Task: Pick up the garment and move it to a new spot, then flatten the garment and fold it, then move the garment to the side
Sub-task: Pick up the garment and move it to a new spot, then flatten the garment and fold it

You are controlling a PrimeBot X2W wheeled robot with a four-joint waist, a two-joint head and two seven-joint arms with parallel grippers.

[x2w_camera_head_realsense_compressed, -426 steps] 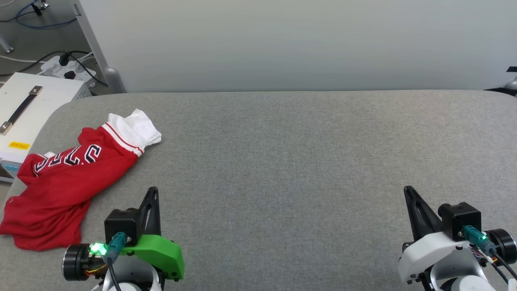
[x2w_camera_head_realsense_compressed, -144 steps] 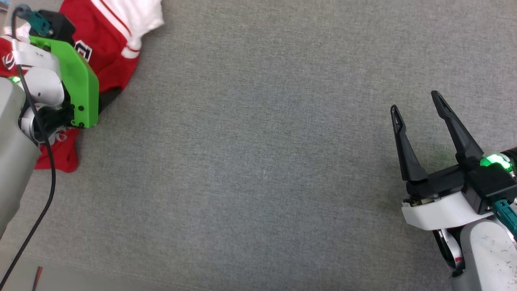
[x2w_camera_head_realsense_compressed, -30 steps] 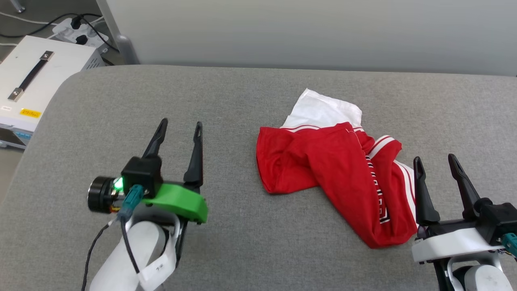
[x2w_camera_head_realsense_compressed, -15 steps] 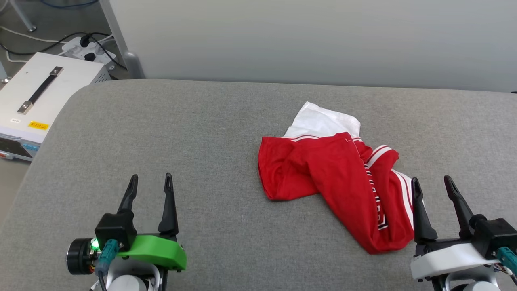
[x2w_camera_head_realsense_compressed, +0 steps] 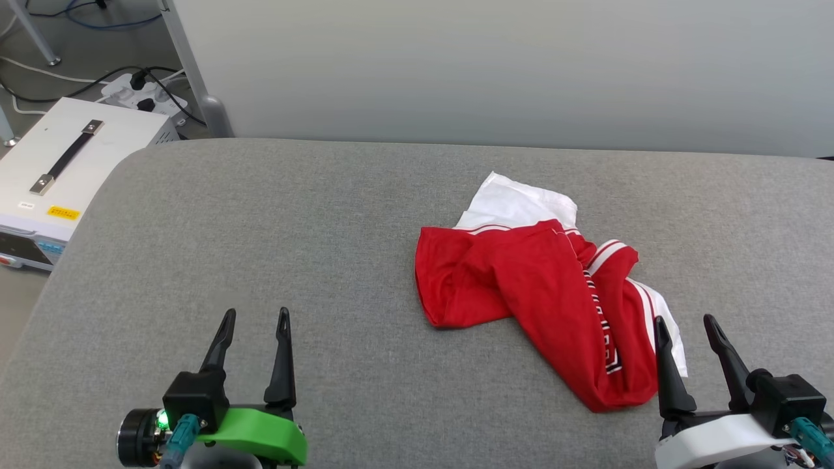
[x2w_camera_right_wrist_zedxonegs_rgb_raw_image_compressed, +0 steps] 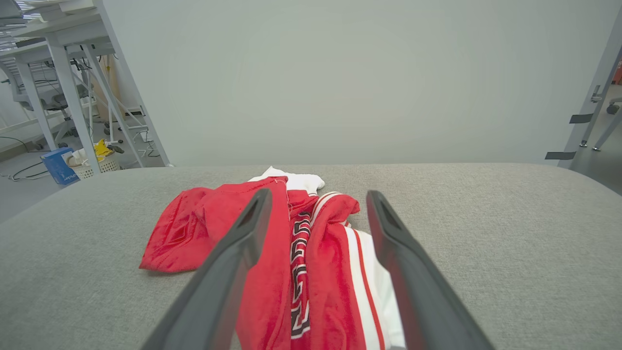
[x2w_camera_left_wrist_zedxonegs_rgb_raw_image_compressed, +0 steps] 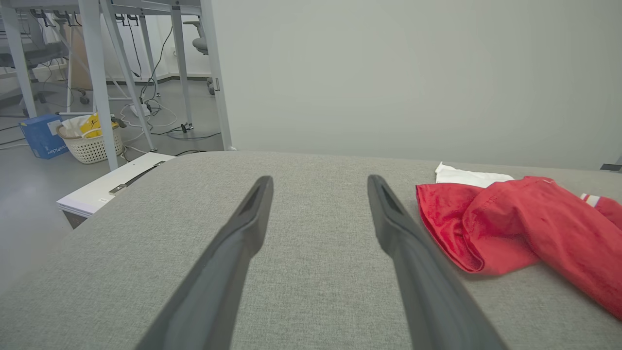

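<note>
**Right gripper** (x2w_camera_head_realsense_compressed: 684,320): raised well above the near right of the grey padded table (x2w_camera_head_realsense_compressed: 293,215), fingers pointing away from the robot.

**Step in hand (judged):** flattening. The garment (x2w_camera_head_realsense_compressed: 515,280) lies bunched, not spread.

**To do it well:**
- Each gripper should probably take a separate edge, a hem corner or shoulder seam, in a single layer.
- Lift the edges a little and draw them apart.
- Pinching the middle of the heap would likely drag the folds along.
- The lettered strip and the white sleeve (x2w_camera_head_realsense_compressed: 521,198) hint at which end is which, so this is worth sorting out before pulling.

**Right jaws:** moderately apart, nothing between them. In the right wrist view they straddle the garment's near end. In the head view the finger nearer the table's middle overlaps the white-striped edge. The fingers are clear of the cloth.

**Left gripper** (x2w_camera_head_realsense_compressed: 255,314): jaws apart by a similar gap and empty. It sits over bare table, well apart from the garment, which lies to its right.

**Garment:** right of centre on the table, plain red mostly up, white sleeve at the far edge, black lettering caught in a fold.

**Beyond the table's left end:** a white box with a black handle (x2w_camera_head_realsense_compressed: 65,156), and a power strip (x2w_camera_head_realsense_compressed: 140,91) on the floor.
</note>
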